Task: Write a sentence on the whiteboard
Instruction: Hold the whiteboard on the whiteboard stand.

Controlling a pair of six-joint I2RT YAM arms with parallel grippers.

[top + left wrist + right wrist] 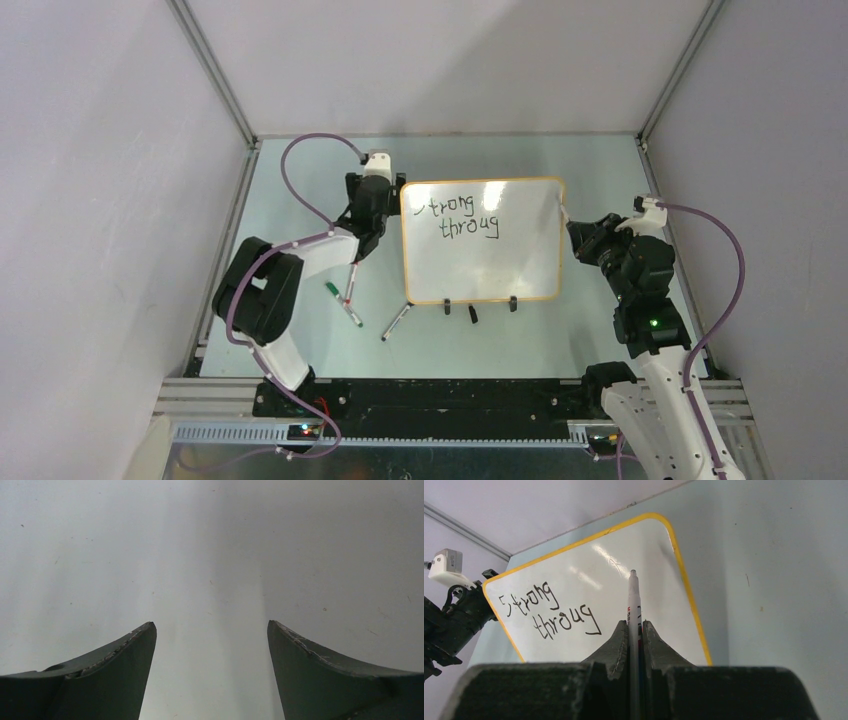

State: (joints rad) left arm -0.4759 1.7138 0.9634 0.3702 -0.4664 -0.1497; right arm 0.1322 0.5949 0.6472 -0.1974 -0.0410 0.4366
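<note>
plainly, the right jaws are pinched shut on a slim white marker (633, 605), gripped low on its barrel so that the writing end stands clear ahead of them, aimed at the right half of the whiteboard (589, 575). that grip probably leaves room to see the stroke, though i cannot tell whether the tip touches the board. the left jaws gape wide with nothing between them, only bare bench (210, 555) beneath. they hang just beside the whiteboard's far left corner, likely parked there to brace the board or simply to keep out of the writing arm's way. the whiteboard itself sits on the bench between the two arms, its two black clip feet (447, 306) on the edge nearest the bases. the sentence (549, 612) fills the board's upper left in two staggered lines, reading "strong" and below it "throug", so by my reckoning the second word lacks its last letter and the blank space to the right of the lettering is where the marker should go. counted up: two arms, one board, one held marker, two lines of writing. off the whiteboard's near left corner lie three loose pens (396, 322), one of them with a green cap, and one small black piece (473, 313) lies between the feet.
</note>
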